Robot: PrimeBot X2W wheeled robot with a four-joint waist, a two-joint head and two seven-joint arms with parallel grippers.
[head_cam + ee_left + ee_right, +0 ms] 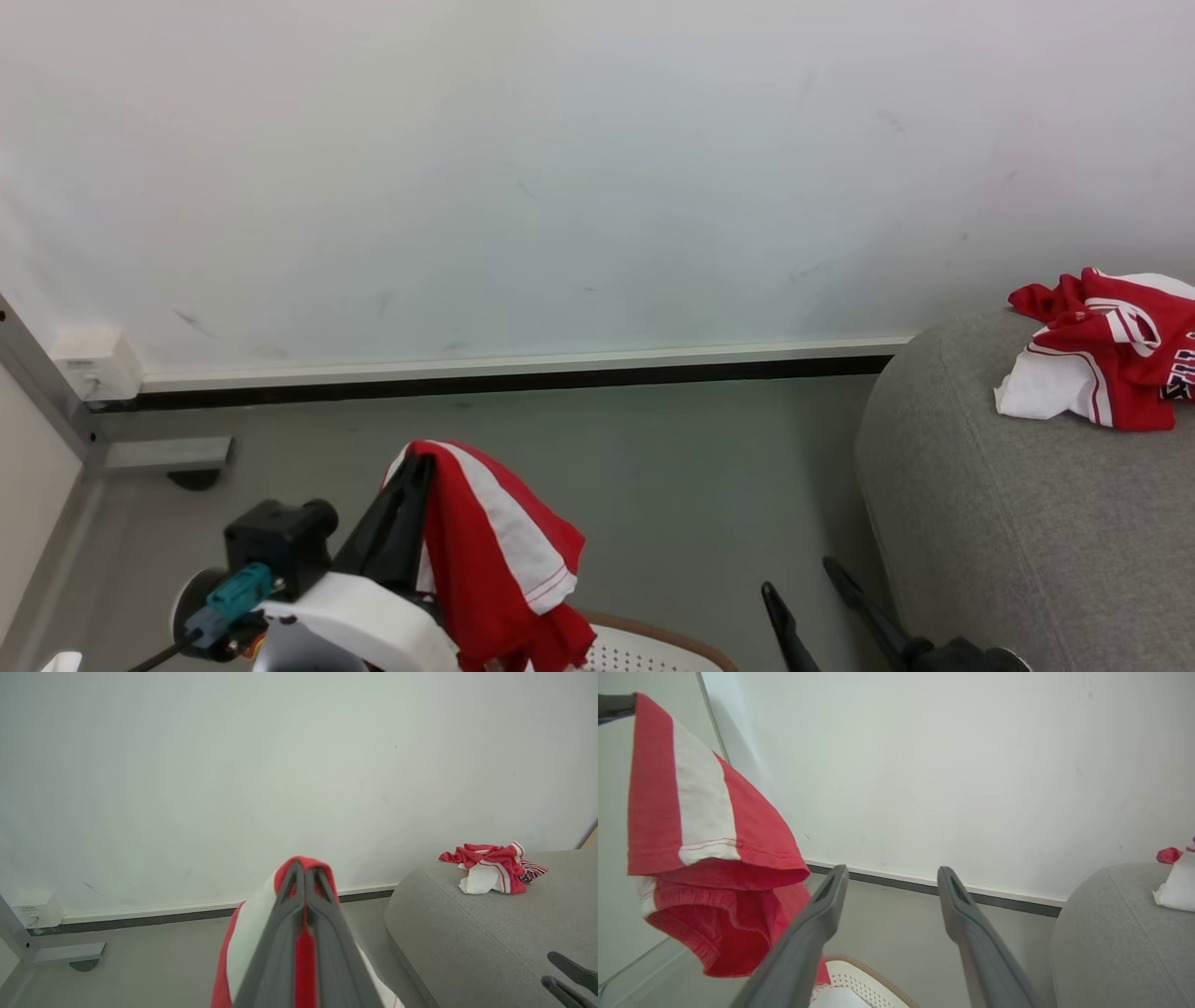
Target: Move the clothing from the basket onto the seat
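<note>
Head view: left end effector (417,467) clamped shut on red garment (495,541), which hangs above basket (653,639) rim. Second garment (1111,359) lies on sofa (1008,523), well to right. Right end effector (808,588) spread wide, empty.

Left wrist view: jaws pinched on red cloth, sofa ahead and right.

Right wrist view: jaws apart, nothing between them, basket below.

Step, as judged: carry phase. Next move calls for handover of garment to right end effector.

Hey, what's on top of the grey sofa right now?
A crumpled heap of red-and-white clothing lies on the sofa, near its rounded end. How many garments it holds is hidden by its own folds.
</note>
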